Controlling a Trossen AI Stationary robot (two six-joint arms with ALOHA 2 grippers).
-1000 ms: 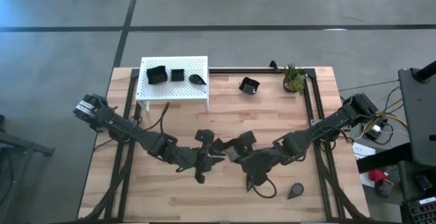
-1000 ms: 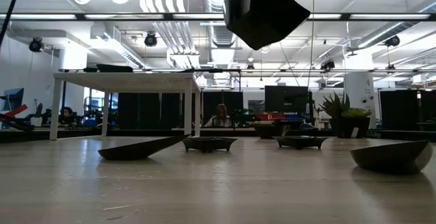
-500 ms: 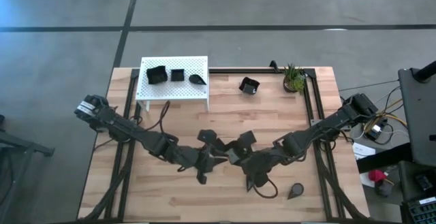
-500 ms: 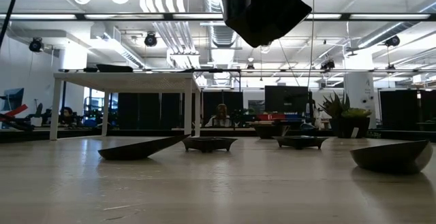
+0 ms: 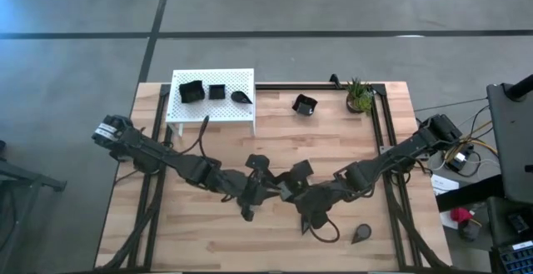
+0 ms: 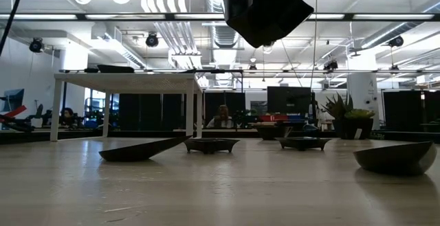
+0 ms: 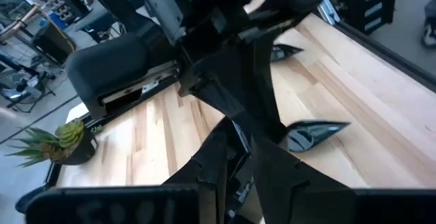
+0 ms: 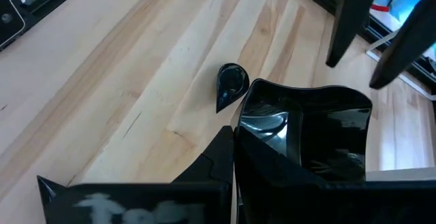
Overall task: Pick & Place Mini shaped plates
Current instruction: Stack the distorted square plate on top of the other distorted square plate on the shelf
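A large glossy black plate with upturned rims (image 8: 306,135) hangs above the table's middle, also seen from below in the low view (image 6: 265,9). My right gripper (image 5: 285,189) is shut on it. My left gripper (image 5: 268,186) faces it from the table's left. Its two fingers (image 8: 347,26) stand apart, open, by the plate's far rim. A teardrop plate (image 8: 229,84) lies flat on the wood below. Three small plates (image 5: 215,92) sit on the white platform (image 5: 179,112). My right gripper holds the large plate by its near rim wall (image 8: 240,139), at a corner. One finger (image 8: 219,157) shows outside the wall; the other shows inside it. The plate is lifted clear of the table and tilted. My left gripper: whether it touches the plate I cannot tell.
A square plate (image 5: 305,104) and a potted plant (image 5: 359,97) stand at the far right. A teardrop plate (image 5: 361,234) lies near the front right. The low view shows several more plates on the table (image 6: 141,148). A black rail frame (image 5: 379,132) edges the right side.
My left gripper has moved a little toward the table's right, closer to my right gripper and the plate it holds. Its fingers have kept the same gap. The plate has stayed lifted where it was.
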